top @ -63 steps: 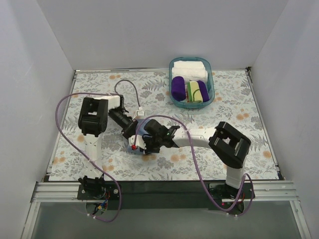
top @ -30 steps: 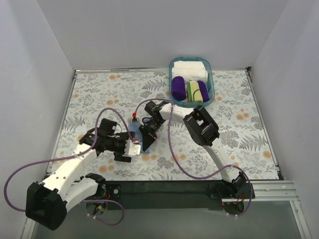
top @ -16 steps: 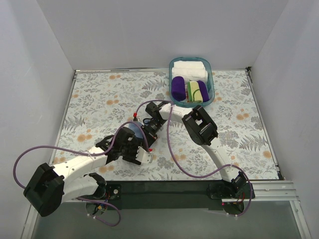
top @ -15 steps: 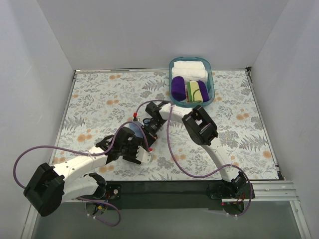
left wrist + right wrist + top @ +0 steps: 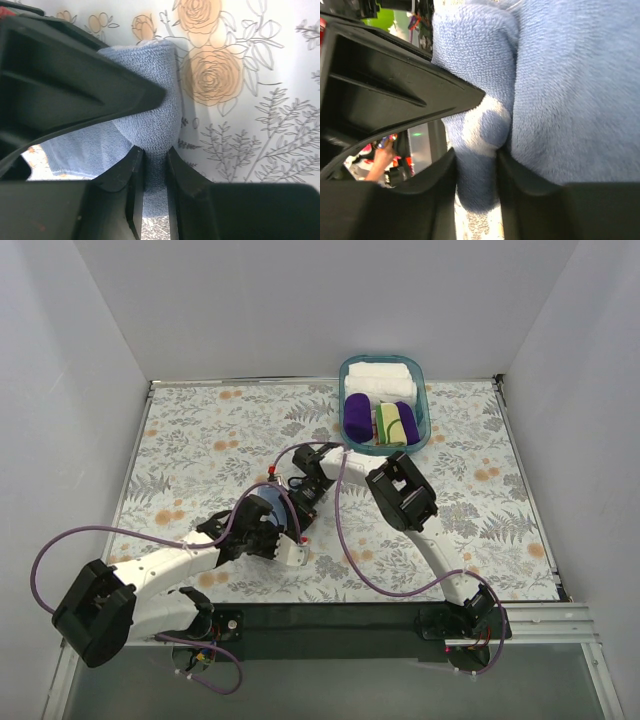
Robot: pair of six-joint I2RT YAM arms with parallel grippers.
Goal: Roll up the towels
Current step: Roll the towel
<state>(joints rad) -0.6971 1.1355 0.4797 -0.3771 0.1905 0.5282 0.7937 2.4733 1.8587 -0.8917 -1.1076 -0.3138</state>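
A light blue towel (image 5: 268,508) lies bunched on the flowered table (image 5: 200,440) between my two grippers, mostly hidden by them. My left gripper (image 5: 270,533) comes in from the near left and is shut on a raised fold of the towel (image 5: 150,115); the cloth fills the gap between its fingers (image 5: 131,175). From the far side, my right gripper (image 5: 300,508) pinches another fold of the same towel (image 5: 555,90), and cloth fills its narrow gap too. The yellow-green towel (image 5: 392,424) sits rolled in the basket.
A teal basket (image 5: 426,408) stands at the back right, holding purple rolls (image 5: 357,415) and white folded towels (image 5: 380,376). Purple cables loop from both arms over the table. White walls close in the sides and back.
My left arm has turned at the towel and its jaws have closed on a fold. The right gripper has stayed at the towel.
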